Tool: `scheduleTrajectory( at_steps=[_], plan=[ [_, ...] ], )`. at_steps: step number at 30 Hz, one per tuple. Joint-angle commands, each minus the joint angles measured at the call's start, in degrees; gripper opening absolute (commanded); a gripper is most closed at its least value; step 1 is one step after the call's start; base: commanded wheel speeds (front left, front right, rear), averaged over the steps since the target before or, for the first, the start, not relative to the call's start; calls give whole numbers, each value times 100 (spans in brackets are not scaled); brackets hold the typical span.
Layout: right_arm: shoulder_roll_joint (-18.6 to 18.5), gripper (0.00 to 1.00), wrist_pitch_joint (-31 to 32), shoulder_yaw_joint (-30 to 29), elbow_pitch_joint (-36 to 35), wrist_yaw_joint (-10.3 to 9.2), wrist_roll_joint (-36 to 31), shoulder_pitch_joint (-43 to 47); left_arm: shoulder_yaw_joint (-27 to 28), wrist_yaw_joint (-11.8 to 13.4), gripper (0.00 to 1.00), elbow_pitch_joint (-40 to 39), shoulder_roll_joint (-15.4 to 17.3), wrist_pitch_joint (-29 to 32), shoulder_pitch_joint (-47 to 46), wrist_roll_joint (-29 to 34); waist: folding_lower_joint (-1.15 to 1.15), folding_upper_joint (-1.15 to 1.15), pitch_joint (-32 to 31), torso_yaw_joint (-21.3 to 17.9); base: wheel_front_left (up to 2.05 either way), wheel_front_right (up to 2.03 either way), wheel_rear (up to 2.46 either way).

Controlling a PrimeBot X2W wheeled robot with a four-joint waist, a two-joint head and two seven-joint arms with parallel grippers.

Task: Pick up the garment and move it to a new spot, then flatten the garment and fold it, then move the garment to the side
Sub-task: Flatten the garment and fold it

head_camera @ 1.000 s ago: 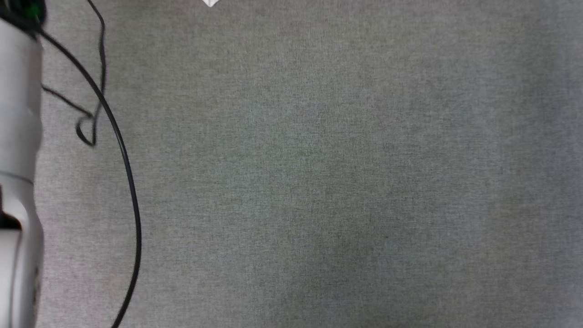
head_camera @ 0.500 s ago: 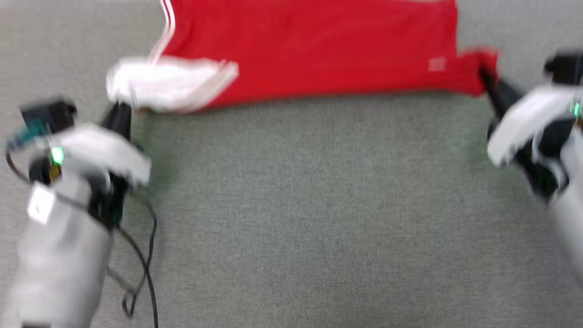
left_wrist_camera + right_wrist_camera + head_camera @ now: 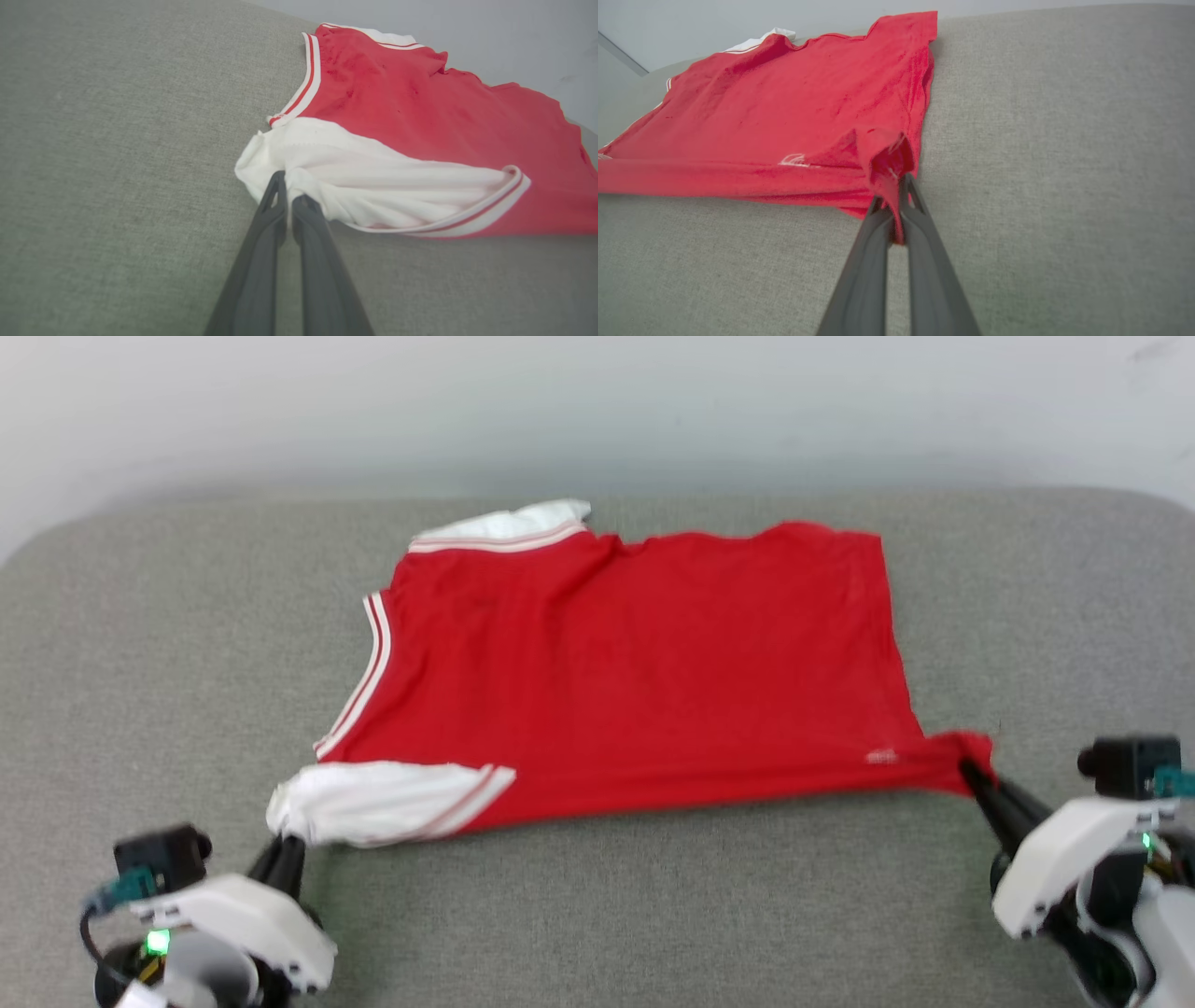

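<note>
Garment (image 3: 644, 681) stretched btw both jaws.

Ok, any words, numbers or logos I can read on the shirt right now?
No legible text.
A small white mark on the garment, near the corner pinched in the right tool: too small and blurred to read.
The upturned red face shows no numbers or letters.

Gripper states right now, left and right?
left gripper: shut on the white sleeve of the red jersey garment.
right gripper: shut on that garment's red bottom corner.
</note>
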Motion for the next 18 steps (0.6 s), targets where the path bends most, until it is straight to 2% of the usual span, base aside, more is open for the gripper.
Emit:
scheduleTrajectory(
  at_steps=[1, 9, 18],
  plan=[
    [-21, 0, 40, -163, -74, -28, -48, 241, 89, 165, 0, -156, 120, 72, 267, -71, 2, 0, -238, -10, 0, 0, 0],
    [362, 0, 522, -1020, -915, -26, -494, 1767, 130, 872, 0, -1652, 281, 592, 1764, -304, 2, 0, -701, 47, 0, 0, 0],
    [1149, 0, 1401, -2026, -2209, -23, -1064, 3247, 173, 1353, 0, -2721, 509, 939, 2791, -446, 2, 0, -854, 71, 0, 0, 0]
  ],
)
